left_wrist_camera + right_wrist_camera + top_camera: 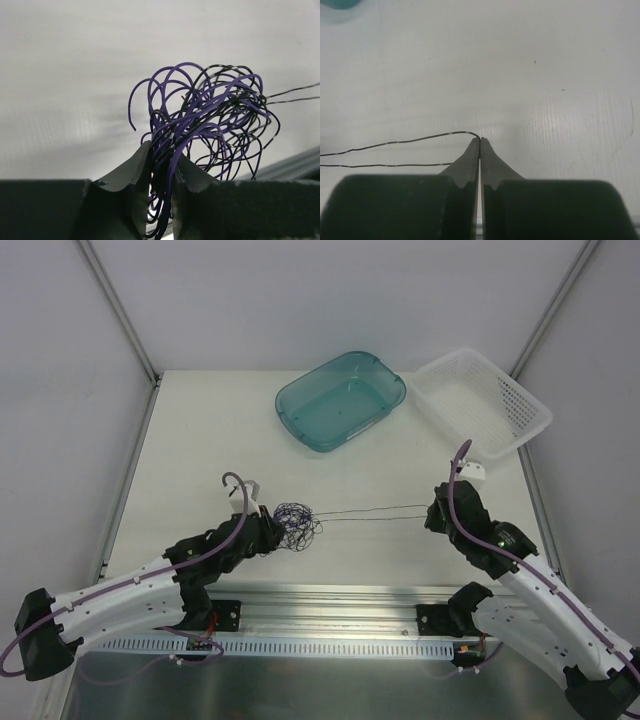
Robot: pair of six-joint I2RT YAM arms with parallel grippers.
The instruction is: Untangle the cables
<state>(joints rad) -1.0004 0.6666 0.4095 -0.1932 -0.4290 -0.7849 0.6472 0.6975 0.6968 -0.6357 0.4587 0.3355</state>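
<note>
Where my left tool (161,172) pinches the cables (207,112), their lower loops vanish between its fingers (130,175) and run off the bottom edge, so I cannot tell how many it grips. Two strands leave that view at the right edge. At my right tool (480,147) the pinched end is hidden between the closed fingers (465,167), and both strands exit at the left edge. The bin (337,3) is a blurred sliver in the top-left corner. From above, the knot is too small to trace single cables.
</note>
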